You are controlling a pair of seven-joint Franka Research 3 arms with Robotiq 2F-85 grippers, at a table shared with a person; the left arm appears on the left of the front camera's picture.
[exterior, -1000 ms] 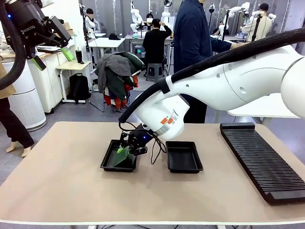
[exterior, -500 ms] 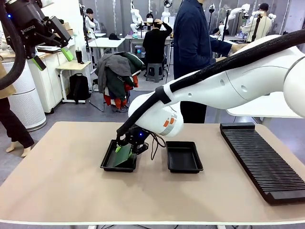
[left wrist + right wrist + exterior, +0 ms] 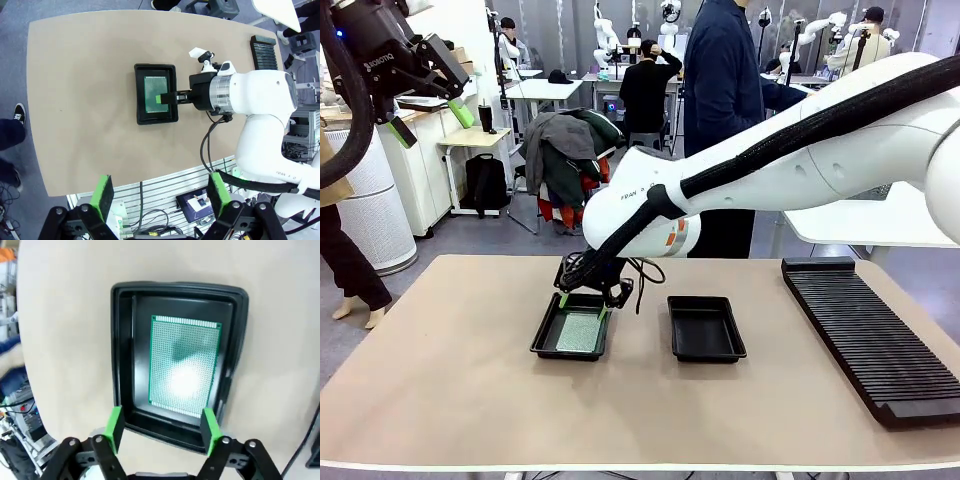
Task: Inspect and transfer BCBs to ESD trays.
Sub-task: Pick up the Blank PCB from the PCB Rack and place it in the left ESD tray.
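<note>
Your left end effector (image 3: 432, 120) hangs open, high by the table's (image 3: 450, 400) left edge. Near the table's middle, a PCB (image 3: 580, 332) lies flat in the left ESD tray (image 3: 542, 345). Your right end effector (image 3: 582, 305) hovers open over that tray's far rim, gripping nothing.

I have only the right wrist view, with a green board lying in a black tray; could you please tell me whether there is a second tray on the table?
Observer: Yes, a second black tray sits beside the loaded tray, apart from it, and its floor is bare.
Operator: Thank you. Where is the left gripper?
Observer: The left gripper hangs open, raised high above the table.
Operator: Is anyone at the table?
Observer: A person in dark blue stands at the far side, behind the right arm.
</note>
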